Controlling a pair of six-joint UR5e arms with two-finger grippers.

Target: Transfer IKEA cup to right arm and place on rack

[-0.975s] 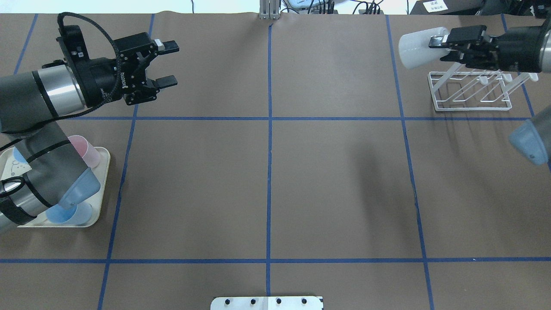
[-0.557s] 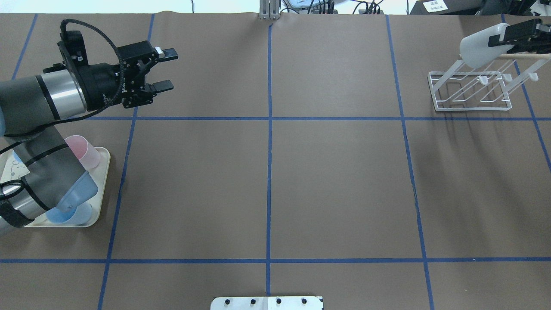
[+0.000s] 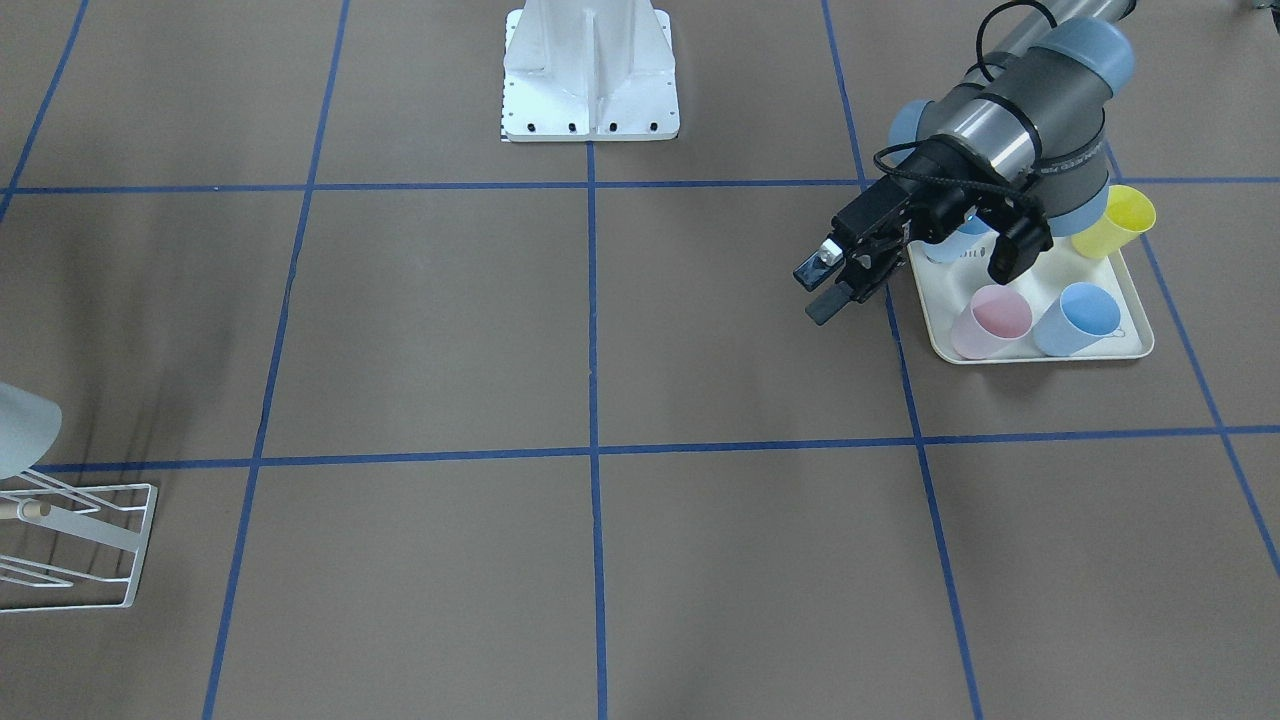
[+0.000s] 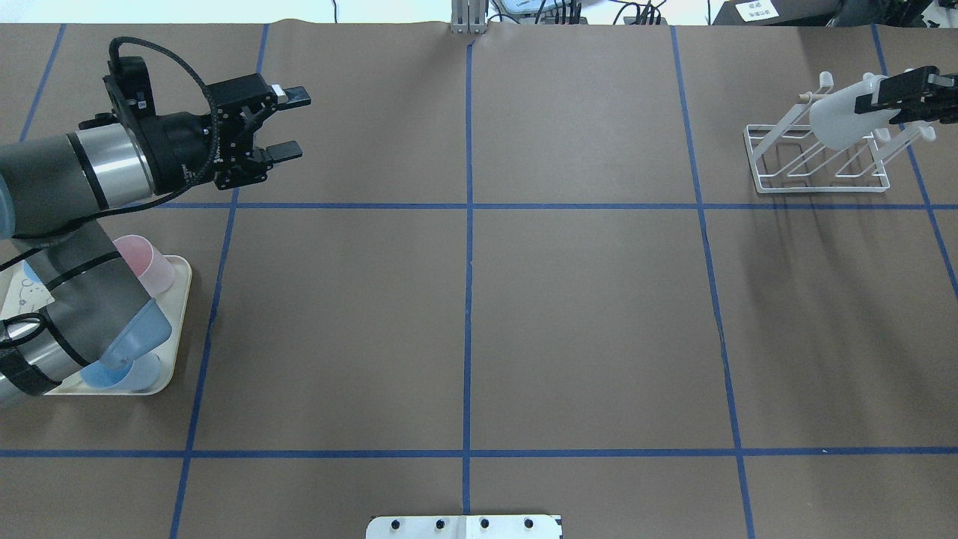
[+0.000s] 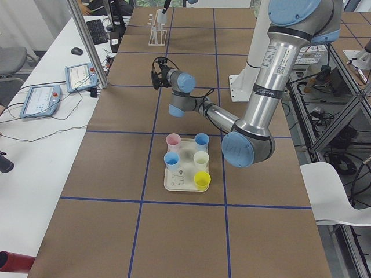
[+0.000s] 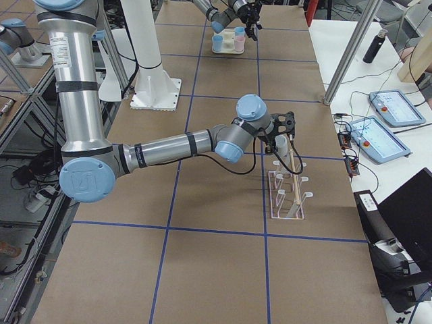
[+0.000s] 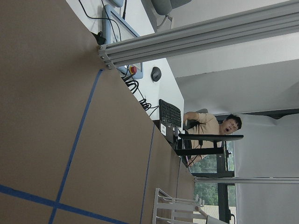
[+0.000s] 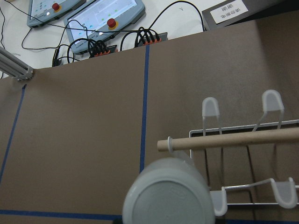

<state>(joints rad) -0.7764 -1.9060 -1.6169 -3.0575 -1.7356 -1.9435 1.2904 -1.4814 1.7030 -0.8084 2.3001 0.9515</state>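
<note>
Cup (image 3: 22, 430), white, shows only in part at the front view's left edge, above the rack (image 3: 100, 545), which that edge also cuts. Across the table (image 3: 600, 330) the left gripper (image 3: 816, 290) hangs with jaws apart and nothing between them. It is just beside a tray (image 3: 1040, 355) that bears a pink cup (image 3: 990, 320), a blue cup (image 3: 1075, 318) and a yellow cup (image 3: 1115, 225).

From overhead, the cup (image 4: 834, 123) lies tilted over the upper part of the rack (image 4: 793, 185), wide end toward the table's middle. The right gripper (image 4: 874, 99) is clamped on its other end. Whether the cup rests on a prong cannot be told. The left gripper (image 4: 297, 123) is spread and empty, well apart from the rack and beyond the tray (image 4: 181, 314).

In the left side view the rack (image 5: 155, 37) is far and small. The tray (image 5: 174, 186) holds the pink cup (image 5: 173, 140) among others.

In the right side view the right gripper (image 6: 283, 128) holds the cup (image 6: 282, 147) over the far end of the rack (image 6: 287, 199).

The left wrist view shows table paper with blue tape and a corner of the rack (image 7: 175, 210) at the bottom; no fingers show.

In the right wrist view the round end of the cup (image 8: 168, 198) fills the bottom, just below the end of the dowel (image 8: 233, 139). The white wire of the rack (image 8: 210, 108) lies behind.
</note>
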